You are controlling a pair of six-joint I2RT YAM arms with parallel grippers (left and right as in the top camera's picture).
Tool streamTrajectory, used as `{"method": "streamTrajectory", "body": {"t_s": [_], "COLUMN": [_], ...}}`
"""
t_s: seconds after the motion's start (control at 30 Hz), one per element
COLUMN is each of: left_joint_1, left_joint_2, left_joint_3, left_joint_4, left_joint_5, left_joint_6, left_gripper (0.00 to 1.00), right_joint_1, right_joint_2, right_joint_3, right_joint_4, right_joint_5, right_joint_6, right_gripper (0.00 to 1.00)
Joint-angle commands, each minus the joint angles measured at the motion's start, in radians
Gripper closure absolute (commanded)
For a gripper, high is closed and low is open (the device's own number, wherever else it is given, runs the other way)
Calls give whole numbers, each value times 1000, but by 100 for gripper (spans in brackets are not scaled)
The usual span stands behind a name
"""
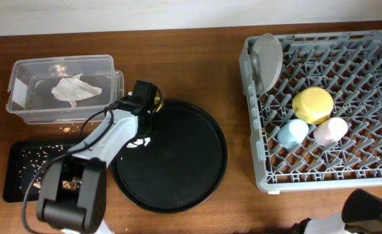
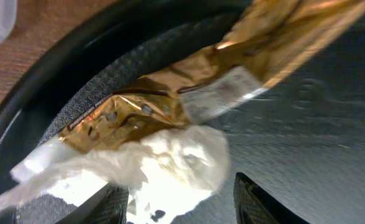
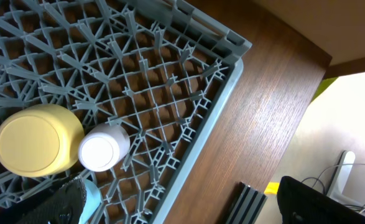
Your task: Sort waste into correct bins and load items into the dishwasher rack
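A crumpled white napkin (image 2: pixel 170 162) and a gold-brown wrapper (image 2: pixel 232 74) lie at the left edge of the large round black tray (image 1: pixel 184 185). My left gripper (image 2: pixel 182 208) is open just over them, a finger on each side of the napkin; from overhead it shows above the wrapper (image 1: pixel 157 103). Another napkin (image 1: pixel 77 89) lies in the clear tub (image 1: pixel 21 68). Crumbly scraps (image 1: pixel 38 156) lie in the shallow black tray (image 1: pixel 15 192). The grey rack (image 1: pixel 321 177) holds the yellow bowl (image 1: pixel 313 105), blue cup (image 1: pixel 293 132), pink cup (image 1: pixel 330 131) and upright grey plate (image 1: pixel 267 62). My right gripper (image 3: pixel 188 205) is open and empty.
The right arm (image 1: pixel 373 214) sits at the front right, by the rack's near corner (image 3: pixel 232 56). In the right wrist view the bowl (image 3: pixel 38 140) and pink cup (image 3: pixel 103 147) rest upside down. A few crumbs (image 1: pixel 67 130) lie on the table beside the tub.
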Motion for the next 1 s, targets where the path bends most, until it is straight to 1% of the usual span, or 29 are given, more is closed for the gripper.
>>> {"method": "streamTrajectory", "body": {"t_s": [0.0, 0.07, 0.17, 0.23, 0.27, 0.43, 0.53, 0.67, 0.7, 0.77, 0.87, 0.97], "left_joint_1": [-6, -6, -6, -6, -6, -6, -6, -6, -6, -5, -3, -3], "left_joint_2": [61, 71, 71, 68, 67, 18, -64, -230, -307, -407, -523, -634], "left_joint_3": [-6, -6, -5, 0, 6, 61, 94, 98, 98, 98, 98, 98], "left_joint_4": [4, 3, 1, -13, -26, -125, -204, -264, -274, -274, -256, -238], "left_joint_5": [-34, -32, -8, 29, 47, 113, 162, 207, 206, 206, 169, 35], "left_joint_6": [-1, -1, -2, -2, -2, -2, -3, -17, -17, -17, -17, -43], "left_gripper": [52, 59, 78, 97, 99, 99, 99, 99, 99, 99, 99, 99], "right_joint_1": [-2, -2, -2, -2, -2, -2, -2, -2, -2, -2, -2, -2], "right_joint_2": [5, 5, 5, 5, 5, 5, 5, 5, 5, 5, 5, 5], "right_joint_3": [-4, -4, -4, -5, -5, -5, -4, -5, -5, -4, -5, -4], "right_joint_4": [-3, -3, -3, -3, -3, -3, -3, -3, -3, -3, -3, -3], "right_joint_5": [18, 18, 18, 18, 18, 18, 18, 18, 18, 18, 18, 18], "right_joint_6": [13, 13, 13, 13, 13, 13, 13, 13, 13, 13, 13, 13], "right_gripper": [1, 1, 1, 1, 1, 1, 1, 1, 1, 1, 1, 1]}}
